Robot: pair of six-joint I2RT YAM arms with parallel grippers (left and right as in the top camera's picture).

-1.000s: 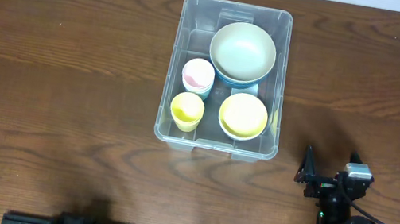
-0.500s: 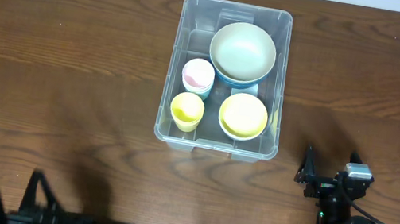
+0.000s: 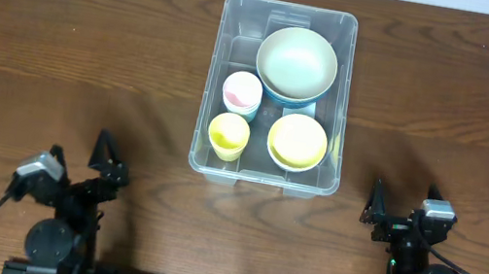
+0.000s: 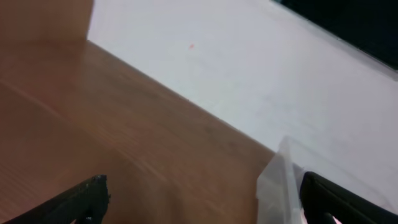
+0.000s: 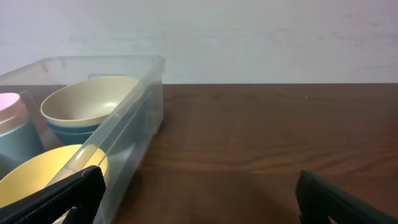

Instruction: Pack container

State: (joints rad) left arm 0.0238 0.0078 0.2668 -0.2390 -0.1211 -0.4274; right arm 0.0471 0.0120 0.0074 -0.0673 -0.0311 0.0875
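Overhead: the container (image 3: pixel 242 28), a clear rectangular bin, sits on the wooden table (image 3: pixel 61 49) at centre, toward the far side; inside it, a large beige bowl with a blue outer wall (image 3: pixel 297 63) at far right, a yellow bowl (image 3: pixel 297 140) at near right, a pink cup (image 3: pixel 242 90) at left, a yellow cup (image 3: pixel 228 134) at near left; left gripper (image 3: pixel 79 158) at the near left edge, jaws spread wide, nothing between them; the container lies far and to the right of it, well apart; right gripper (image 3: pixel 401 203) at the near right, jaws likewise spread and empty; the container's near right corner is near it, far and to the left, not touching.

Left wrist: left gripper (image 4: pixel 204 186) released, both fingertips at the lower frame edge over bare tabletop; a blurred corner of the container (image 4: pixel 277 180) shows ahead, just inside the right finger; a white wall beyond.

Right wrist: right gripper (image 5: pixel 199 180) released, holding nothing; the container (image 5: pixel 134 124) fills the left of the frame, its right wall ahead of the left finger; through the clear wall the beige bowl, yellow bowl and pink cup rim are visible; bare table ahead of the right finger.
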